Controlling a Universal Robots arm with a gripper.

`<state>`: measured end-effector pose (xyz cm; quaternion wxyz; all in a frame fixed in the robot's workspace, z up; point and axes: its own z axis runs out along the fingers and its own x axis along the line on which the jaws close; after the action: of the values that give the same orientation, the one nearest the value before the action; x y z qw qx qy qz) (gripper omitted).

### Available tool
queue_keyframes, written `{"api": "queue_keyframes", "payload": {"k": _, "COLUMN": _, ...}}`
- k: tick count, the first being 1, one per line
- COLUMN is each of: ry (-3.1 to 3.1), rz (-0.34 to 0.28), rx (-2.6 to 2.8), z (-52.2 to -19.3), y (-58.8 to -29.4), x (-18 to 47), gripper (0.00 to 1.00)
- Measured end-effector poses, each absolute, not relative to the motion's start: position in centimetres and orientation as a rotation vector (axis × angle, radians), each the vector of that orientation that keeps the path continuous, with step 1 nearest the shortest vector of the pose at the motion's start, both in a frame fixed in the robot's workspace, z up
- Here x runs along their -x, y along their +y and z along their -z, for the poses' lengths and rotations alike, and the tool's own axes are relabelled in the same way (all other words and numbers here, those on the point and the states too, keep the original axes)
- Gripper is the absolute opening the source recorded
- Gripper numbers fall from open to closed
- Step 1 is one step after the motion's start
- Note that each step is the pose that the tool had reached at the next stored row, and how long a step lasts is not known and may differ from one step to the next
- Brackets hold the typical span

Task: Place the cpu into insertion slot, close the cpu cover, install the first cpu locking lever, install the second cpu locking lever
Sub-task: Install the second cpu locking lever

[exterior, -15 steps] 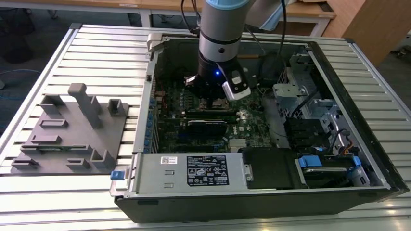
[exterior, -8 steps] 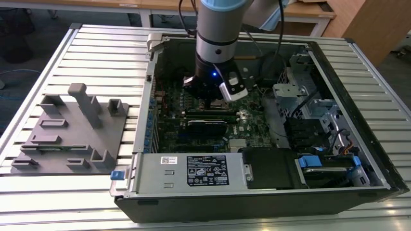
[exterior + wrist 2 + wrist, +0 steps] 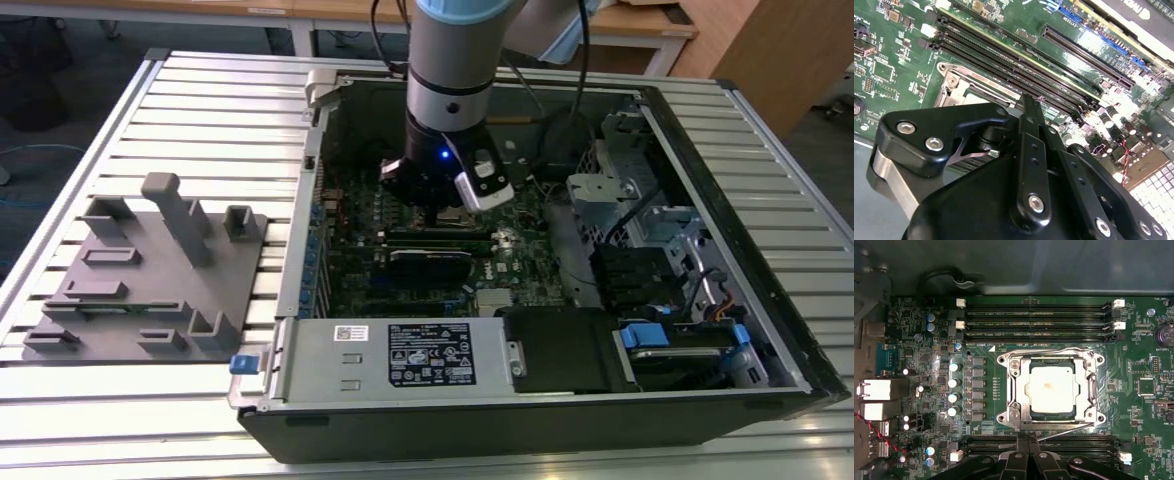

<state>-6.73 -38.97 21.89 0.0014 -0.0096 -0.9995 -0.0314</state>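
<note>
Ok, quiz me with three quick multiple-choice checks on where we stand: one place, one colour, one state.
1. Where is the cpu?
A. In the insertion slot
B. On the grey fixture outside the case
C. Lifted clear above the board

2. What colour is the board around the socket?
A. Blue
B. Green
C. Red

3. How does the cpu cover stand?
A. Tipped upright
B. Removed
C. Lying flat over the cpu

Answers:
1 A: in the first wrist view the cpu sits inside the insertion slot.
2 B: the board is green.
3 C: the cpu cover frames the chip, which shows through its window.
</note>
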Motion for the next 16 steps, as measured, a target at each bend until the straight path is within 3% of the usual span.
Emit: {"api": "queue_keyframes", "payload": {"k": 16, "ry": -3.137, "rz": 0.101, "rx": 0.030, "z": -20.97, "y": -38.97, "x": 7.29, "gripper": 0.10}}
